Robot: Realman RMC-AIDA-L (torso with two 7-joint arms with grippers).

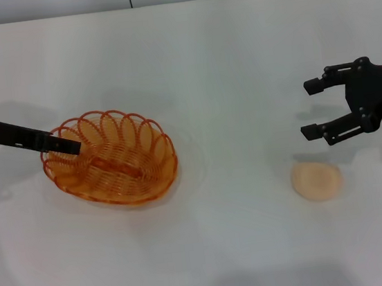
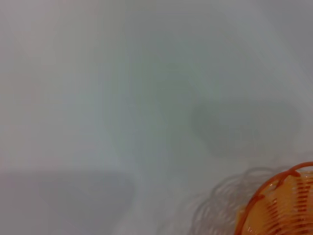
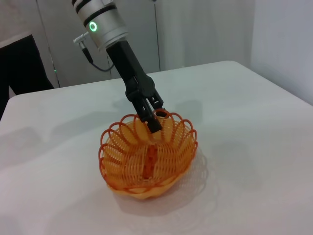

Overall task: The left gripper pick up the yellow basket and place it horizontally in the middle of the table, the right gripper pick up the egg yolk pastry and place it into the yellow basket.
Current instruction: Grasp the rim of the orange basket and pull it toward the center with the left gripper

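The yellow basket (image 1: 113, 159) stands left of the table's (image 1: 223, 62) middle. It also shows in the right wrist view (image 3: 149, 156) and at a corner of the left wrist view (image 2: 283, 208). My left gripper (image 1: 66, 146) reaches in from the left and is shut on the basket's left rim, one finger inside and one outside; the right wrist view (image 3: 152, 116) shows this. The egg yolk pastry (image 1: 317, 180) lies on the table at the right. My right gripper (image 1: 314, 109) is open and empty, hovering just behind the pastry.
The white table's far edge runs along the top of the head view. Bare tabletop lies between the basket and the pastry. A dark figure (image 3: 22, 63) stands beyond the table in the right wrist view.
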